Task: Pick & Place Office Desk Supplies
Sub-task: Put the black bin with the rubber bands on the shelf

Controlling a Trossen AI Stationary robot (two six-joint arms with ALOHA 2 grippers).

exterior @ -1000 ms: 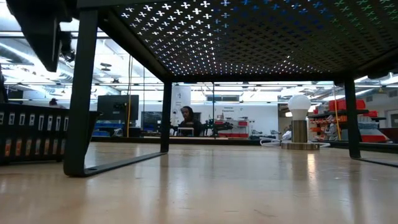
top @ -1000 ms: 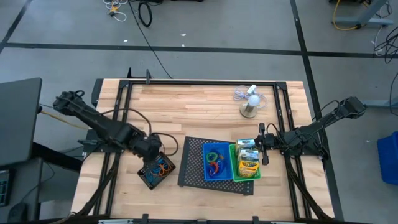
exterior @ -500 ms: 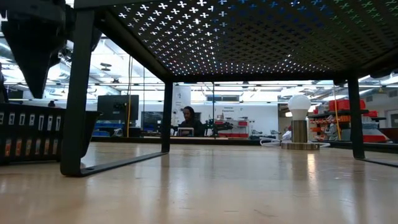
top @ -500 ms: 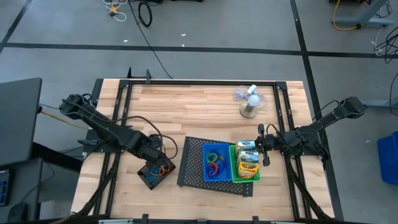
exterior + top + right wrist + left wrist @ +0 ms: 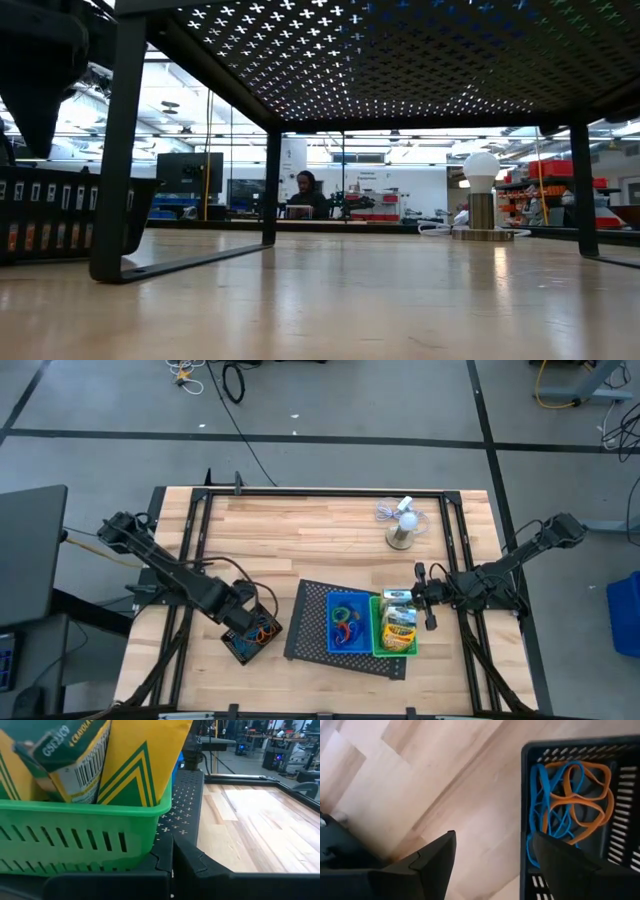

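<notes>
Left pincer (image 5: 244,610) released, I note, poised over the black bin (image 5: 251,637) of rubber bands (image 5: 570,800) on the counter (image 5: 300,530). Right pincer (image 5: 424,598) clenched empty beside the green bin (image 5: 378,642) holding the crayon box (image 5: 399,632).

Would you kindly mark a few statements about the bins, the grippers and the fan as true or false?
1. The black bin sits on the mesh tray. False: it stands on the bare table, left of the tray.
2. The black bin holds orange and blue rubber bands. True.
3. The left gripper is shut on the bin's rim. False: its fingers stand open, one outside the black bin's wall and one over the bin.
4. The crayon box stands in the green bin. True.
5. The right gripper is shut, next to the green bin. True.
6. The fan lies inside the blue bin. False: it stands on the table behind the tray.
</notes>
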